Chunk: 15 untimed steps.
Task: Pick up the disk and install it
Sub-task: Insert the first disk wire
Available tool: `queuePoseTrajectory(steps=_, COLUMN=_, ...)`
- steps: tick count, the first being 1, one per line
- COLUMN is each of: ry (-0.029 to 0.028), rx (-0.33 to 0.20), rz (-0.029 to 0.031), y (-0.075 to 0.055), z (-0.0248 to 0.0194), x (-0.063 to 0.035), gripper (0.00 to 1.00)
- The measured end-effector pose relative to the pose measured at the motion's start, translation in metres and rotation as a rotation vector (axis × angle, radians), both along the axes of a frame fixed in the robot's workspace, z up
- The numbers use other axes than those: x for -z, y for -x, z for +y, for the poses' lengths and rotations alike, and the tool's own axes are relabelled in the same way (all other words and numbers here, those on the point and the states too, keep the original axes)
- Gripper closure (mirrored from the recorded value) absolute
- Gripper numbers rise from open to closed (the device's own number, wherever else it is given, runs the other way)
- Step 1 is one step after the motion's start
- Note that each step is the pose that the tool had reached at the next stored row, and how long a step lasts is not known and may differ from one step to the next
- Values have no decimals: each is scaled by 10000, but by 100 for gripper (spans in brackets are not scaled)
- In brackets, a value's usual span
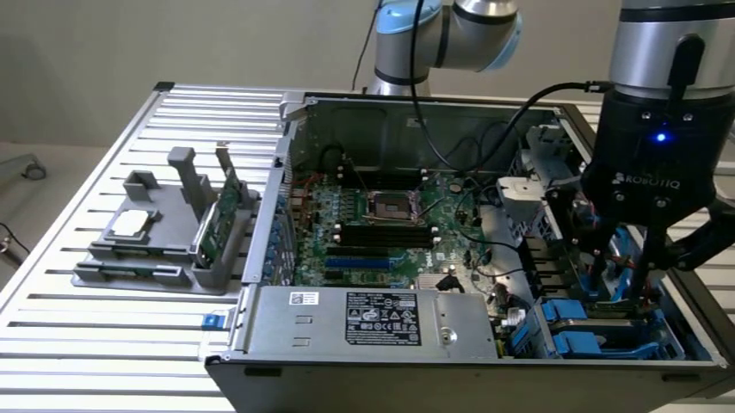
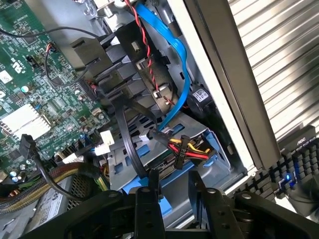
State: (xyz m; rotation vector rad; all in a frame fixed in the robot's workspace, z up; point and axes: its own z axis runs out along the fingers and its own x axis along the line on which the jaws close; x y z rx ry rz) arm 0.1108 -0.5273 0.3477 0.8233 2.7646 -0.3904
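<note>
The disk [image 2: 172, 196] lies in the drive bay at the front corner of the open computer case [image 1: 460, 366], on the exterior view's right. Its blue bracket frame [image 1: 588, 315] and some grey metal show among the cables. My gripper [image 1: 626, 277] hangs at a tilt over that bay. In the wrist view my gripper [image 2: 174, 177] stands open, its two black fingers [image 2: 152, 191] apart on either side of the blue frame. Nothing is clamped between them. Whether the pads touch the disk I cannot tell.
A blue data cable [image 2: 182, 74] and a yellow-red-black power plug [image 2: 187, 149] crowd the bay. The motherboard [image 1: 379, 224] and power supply [image 1: 379, 318] fill the case. On the exterior view's left a grey fixture [image 1: 161, 241] holds a green card [image 1: 224, 219] and a square chip [image 1: 132, 222].
</note>
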Motion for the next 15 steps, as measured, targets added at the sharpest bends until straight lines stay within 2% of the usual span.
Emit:
queuePoseTrajectory(steps=6, ry=0, rx=117, rz=27, y=-41, z=-30, x=-3, gripper=63)
queuePoseTrajectory(steps=11, ry=-5, rx=209, rz=39, y=-52, z=-84, x=-41, gripper=63)
queuePoseTrajectory(steps=13, ry=-15, rx=272, rz=40, y=-52, z=-108, x=-54, gripper=63)
queuePoseTrajectory(steps=15, ry=-46, rx=276, rz=40, y=-52, z=-113, x=-55, gripper=63)
